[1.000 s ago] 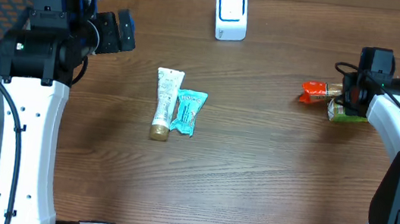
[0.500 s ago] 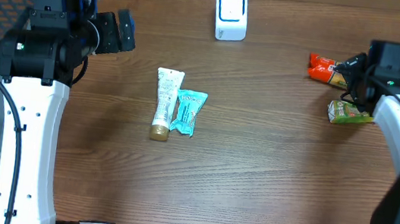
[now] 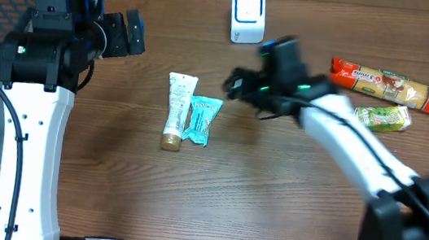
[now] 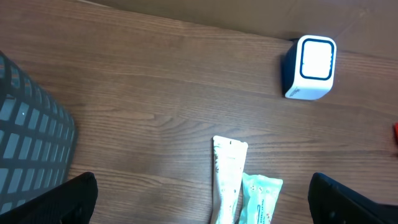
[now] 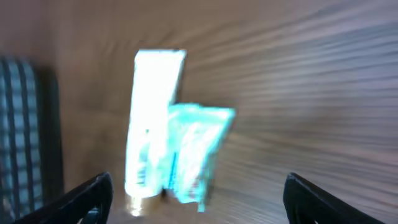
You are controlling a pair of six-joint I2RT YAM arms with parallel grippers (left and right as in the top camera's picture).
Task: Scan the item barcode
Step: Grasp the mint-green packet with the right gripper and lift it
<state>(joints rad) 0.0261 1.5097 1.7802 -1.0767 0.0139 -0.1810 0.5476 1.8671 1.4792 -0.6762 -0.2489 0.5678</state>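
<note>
My right fingers (image 5: 81, 202) are spread wide and hold nothing. They hover above the white tube (image 3: 175, 107) and the teal packet (image 3: 200, 120), which lie touching on the tabletop (image 3: 269, 209), in front of the scanner (image 3: 248, 15). My left fingers (image 4: 56, 202) are spread too. Nothing is lifted, so this scan is not begun. The orange pack (image 3: 391, 84) and green packet (image 3: 383, 118), well aside from the scanner, seem finished.

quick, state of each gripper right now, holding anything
left gripper: open, holding nothing
right gripper: open, holding nothing
</note>
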